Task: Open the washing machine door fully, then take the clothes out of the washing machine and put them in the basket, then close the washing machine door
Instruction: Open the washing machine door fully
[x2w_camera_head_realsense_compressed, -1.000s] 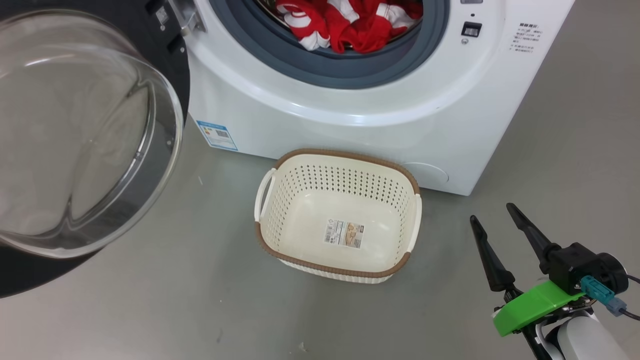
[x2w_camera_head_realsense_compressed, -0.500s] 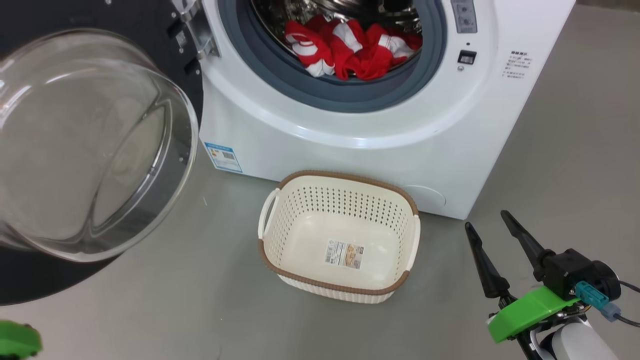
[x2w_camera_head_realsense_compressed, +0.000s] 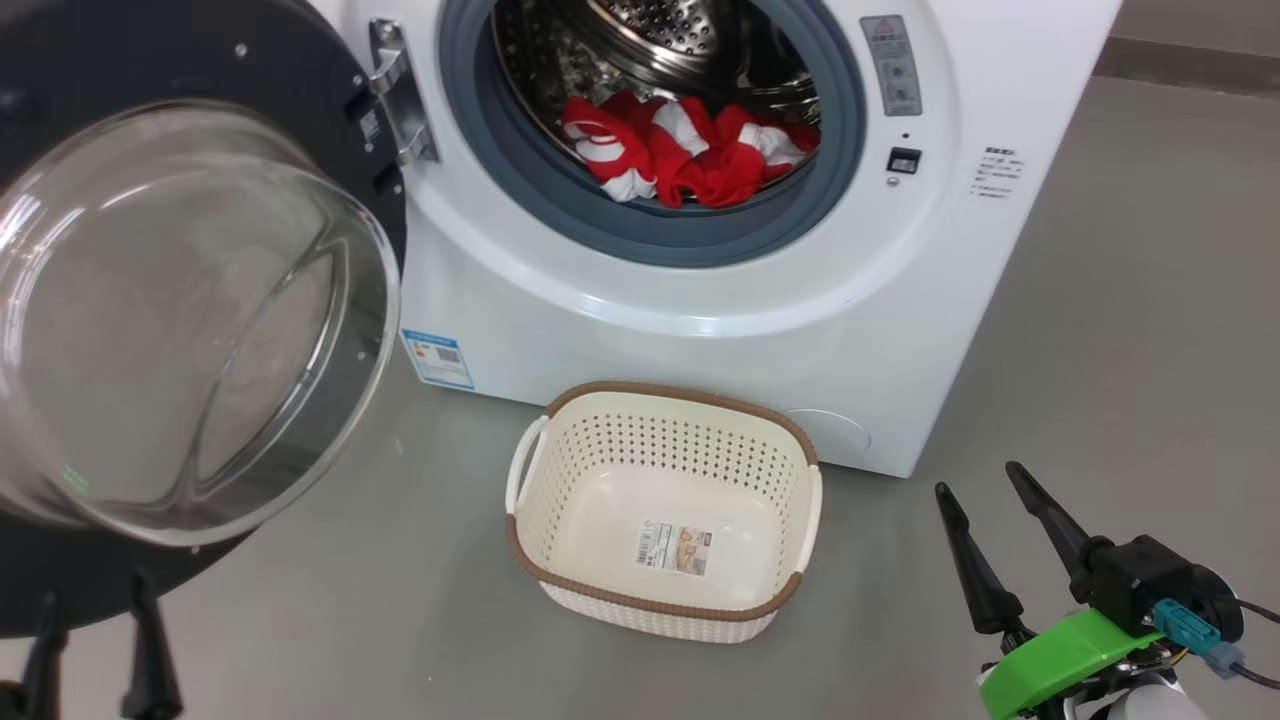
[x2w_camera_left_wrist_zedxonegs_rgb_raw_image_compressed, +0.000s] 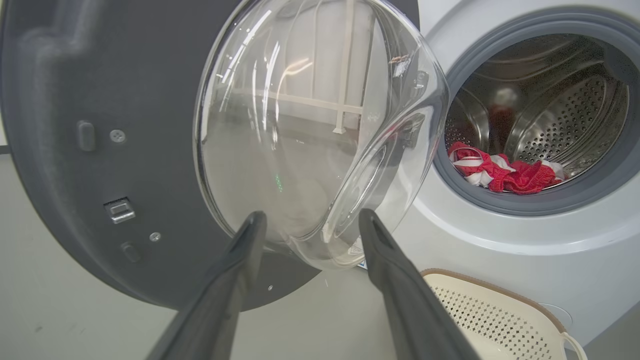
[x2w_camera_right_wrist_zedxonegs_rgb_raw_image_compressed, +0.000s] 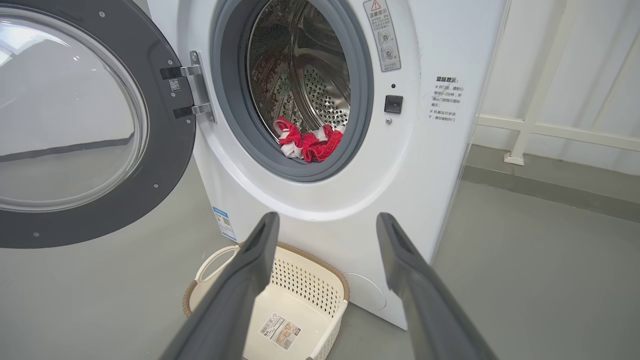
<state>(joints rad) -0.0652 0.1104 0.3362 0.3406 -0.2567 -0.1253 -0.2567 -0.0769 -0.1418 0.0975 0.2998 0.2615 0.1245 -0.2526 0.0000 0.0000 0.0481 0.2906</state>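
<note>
Red clothes (x2w_camera_head_realsense_compressed: 690, 150) in washing machine (x2w_camera_head_realsense_compressed: 700, 300) | washing machine door (x2w_camera_head_realsense_compressed: 190, 320) open | basket (x2w_camera_head_realsense_compressed: 690, 393) on floor (x2w_camera_head_realsense_compressed: 1100, 350) before it | left pincer (x2w_camera_left_wrist_zedxonegs_rgb_raw_image_compressed: 311, 215) apart | right pincer (x2w_camera_head_realsense_compressed: 976, 480) apart

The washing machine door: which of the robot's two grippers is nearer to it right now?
Left. The left gripper, jaws open, sits close before the washing machine door, pointing at its glass; the right gripper hangs far to the right, beyond the basket.

The washing machine door (x2w_camera_head_realsense_compressed: 190, 320) stands wide open at left, walling off that side. The mouth of the washing machine (x2w_camera_head_realsense_compressed: 620, 330) is unblocked through to the clothes (x2w_camera_head_realsense_compressed: 690, 155). The basket (x2w_camera_head_realsense_compressed: 660, 395) takes the floor (x2w_camera_head_realsense_compressed: 1100, 350) just in front; to its right the floor lies free.
</note>
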